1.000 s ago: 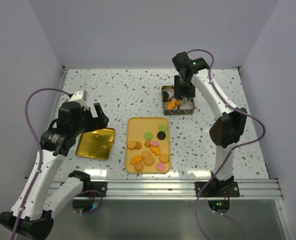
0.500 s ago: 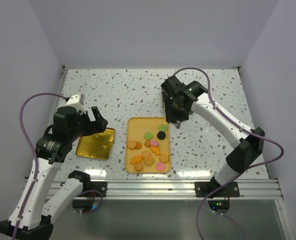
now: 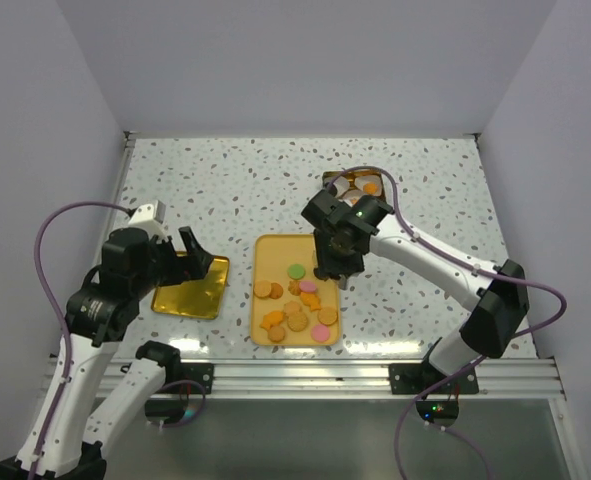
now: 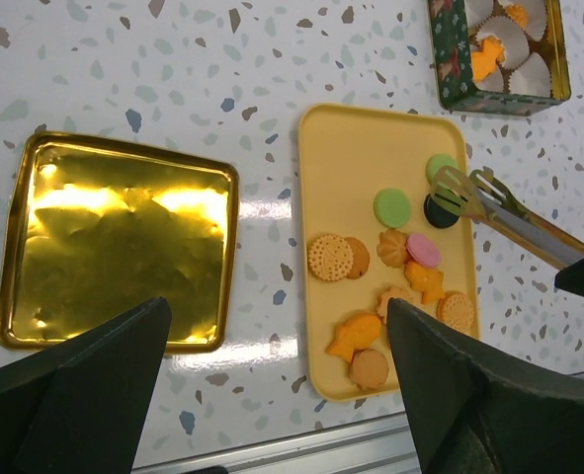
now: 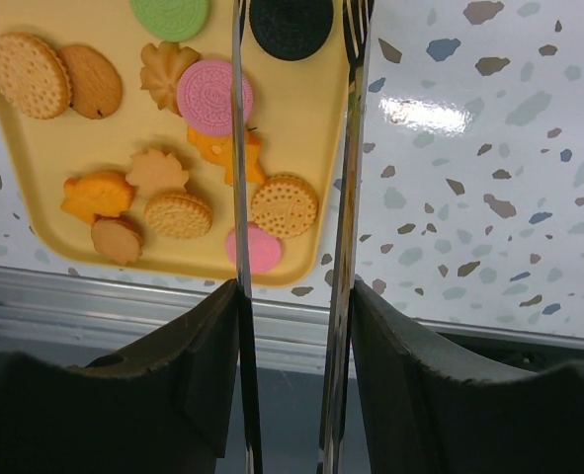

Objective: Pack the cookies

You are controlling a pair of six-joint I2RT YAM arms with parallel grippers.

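Right claw (image 5: 293, 296): clamped on tongs (image 5: 238, 197), prongs apart, straddling the black cookie (image 5: 291, 25) among cookies (image 5: 213, 96) on the yellow tray (image 5: 301, 118). Left claw (image 4: 277, 316): gaping wide, empty, over the gold tray (image 4: 124, 257).

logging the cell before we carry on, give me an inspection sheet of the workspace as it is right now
surface: speckled table, glossy
job's things: cookies on the yellow tray; a few orange ones sit in paper cups in the green tin; gold lid lies left of the tray
clutter: nothing seen
grippers: left gripper open, holding nothing, hovering near the lid; right gripper shut on tongs, tips either side of the black cookie in the wrist view
cables: purple cables loop free off both arms
surroundings: plain walls on three sides, metal rail at the near edge
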